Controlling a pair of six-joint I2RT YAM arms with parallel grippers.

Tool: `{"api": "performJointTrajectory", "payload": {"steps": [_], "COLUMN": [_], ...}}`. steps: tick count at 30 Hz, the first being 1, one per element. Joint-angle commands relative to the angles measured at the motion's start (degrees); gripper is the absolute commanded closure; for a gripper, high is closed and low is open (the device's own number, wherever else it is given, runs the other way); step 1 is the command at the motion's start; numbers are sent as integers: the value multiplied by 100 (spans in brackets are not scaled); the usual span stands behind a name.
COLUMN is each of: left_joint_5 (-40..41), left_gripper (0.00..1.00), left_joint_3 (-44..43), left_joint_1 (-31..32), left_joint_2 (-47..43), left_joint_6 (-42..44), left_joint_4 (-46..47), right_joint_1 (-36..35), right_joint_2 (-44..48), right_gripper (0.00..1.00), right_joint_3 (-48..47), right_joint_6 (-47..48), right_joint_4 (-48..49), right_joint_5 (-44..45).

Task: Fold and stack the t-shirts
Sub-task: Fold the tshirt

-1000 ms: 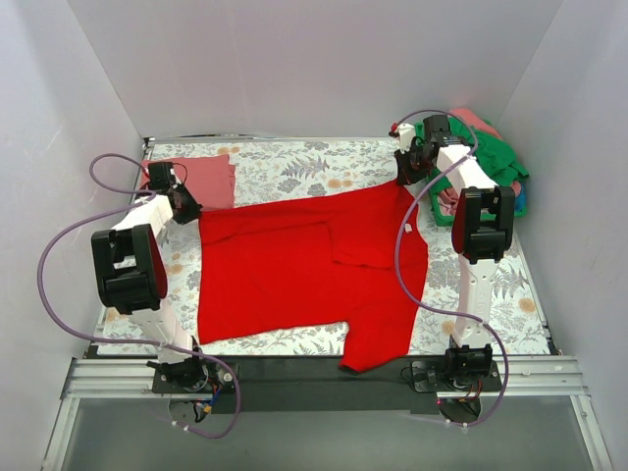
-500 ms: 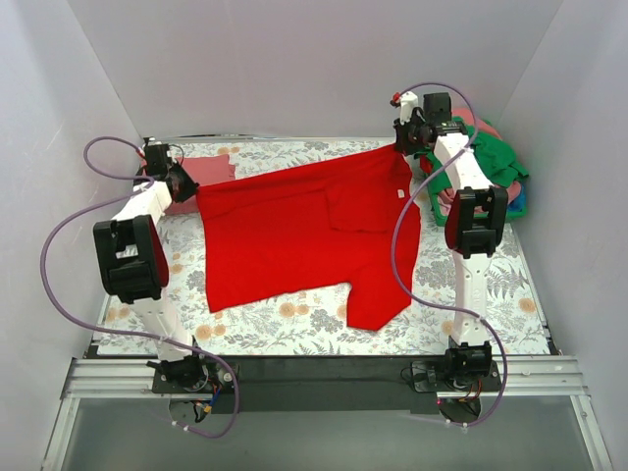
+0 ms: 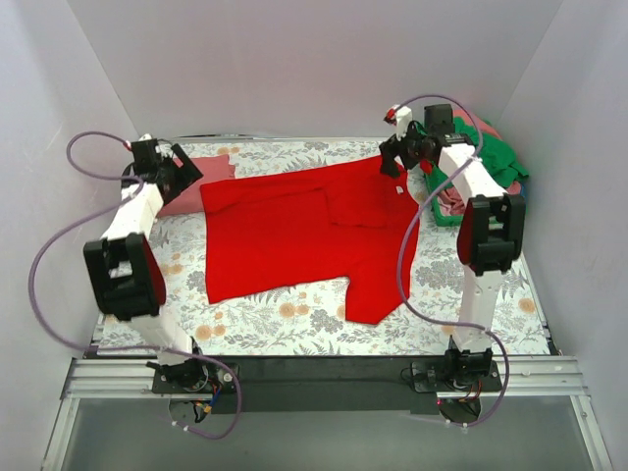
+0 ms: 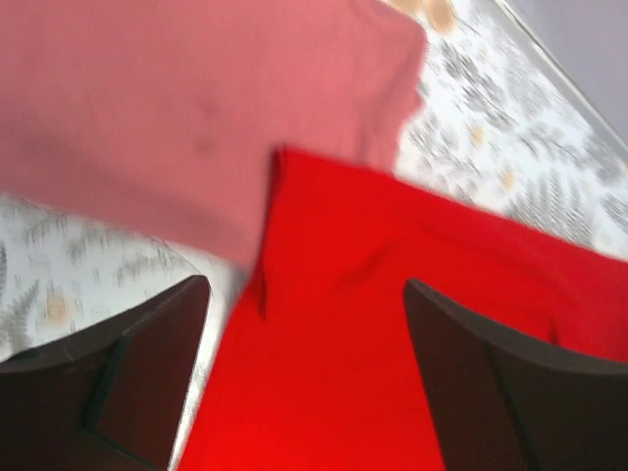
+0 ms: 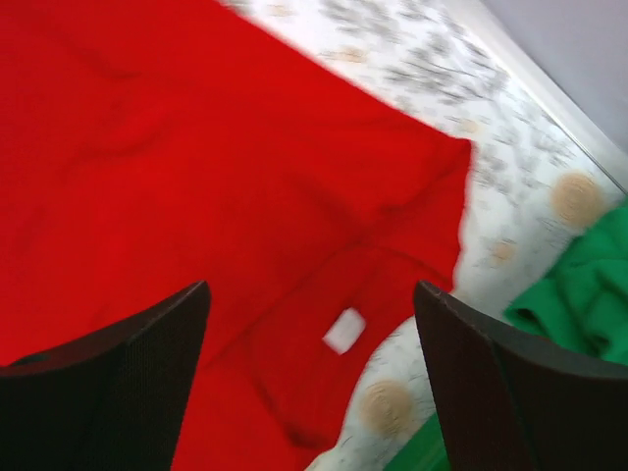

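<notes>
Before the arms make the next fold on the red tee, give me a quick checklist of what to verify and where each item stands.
1. Left gripper empty: ok, jaws open, nothing between them.
2. Right gripper empty: ok, jaws open, nothing held.
3. Bright red cloth t-shirt fully on the floral grey tablecloth: ok.
4. Red shirt lying flat: not ok, a flap lies folded over on its right half.
5. Red shirt apart from the folded salmon-pink t-shirt: not ok, its far left corner meets the pink cloth.
</notes>
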State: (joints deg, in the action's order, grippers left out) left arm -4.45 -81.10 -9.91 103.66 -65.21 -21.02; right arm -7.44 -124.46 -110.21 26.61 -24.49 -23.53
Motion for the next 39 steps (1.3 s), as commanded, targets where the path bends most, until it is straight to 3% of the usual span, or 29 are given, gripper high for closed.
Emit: {"api": "performJointTrajectory", "payload": {"steps": [1, 2, 4, 6, 9, 12, 17, 25, 31, 39], "left_joint_5": [-600, -1019, -1373, -1743, -1192, -342, 294, 637, 972, 1297], "left_gripper": [15, 14, 15, 27, 36, 37, 40, 46, 50, 62], "left_joint_3": [943, 1469, 1990, 2563, 3143, 3346, 3601, 4049, 4190, 4129], "left_joint_1": [-28, -37, -37, -37, 42, 208, 648, 1184, 1211, 1211], "left_joint_2": [-1554, -1742, -2085, -2454, -3095, -3588, -3510, -3493, -3379, -2491], "left_joint_6": [-70, -132, -455, -650, -1326, -2072, -3258, -3990, -4087, -4079], "left_joint_4": [-25, -69, -297, -708, -1297, -2148, -3188, -3576, -3454, -2821], "right_joint_1": [15, -3, -20, -108, -450, -767, -767, -741, -653, -548], "right_joint_2": [1343, 1781, 2249, 2943, 3787, 4359, 4589, 4308, 4246, 4238], "right_gripper": [9, 7, 6, 5, 5, 6, 10, 16, 18, 18], "right_joint_3": [806, 1496, 2281, 3507, 4854, 5587, 5792, 5739, 5722, 5757], "right_joint_6": [1308, 1773, 3239, 4729, 5152, 5117, 4600, 4256, 4168, 4150], "right_joint_4": [-511, -739, -1547, -2092, -2341, -2262, -1972, -1831, -1831, -1857], "right_joint_5": [-2002, -2703, -3208, -3597, -3317, -3114, -3124, -2789, -2753, -2771]}}
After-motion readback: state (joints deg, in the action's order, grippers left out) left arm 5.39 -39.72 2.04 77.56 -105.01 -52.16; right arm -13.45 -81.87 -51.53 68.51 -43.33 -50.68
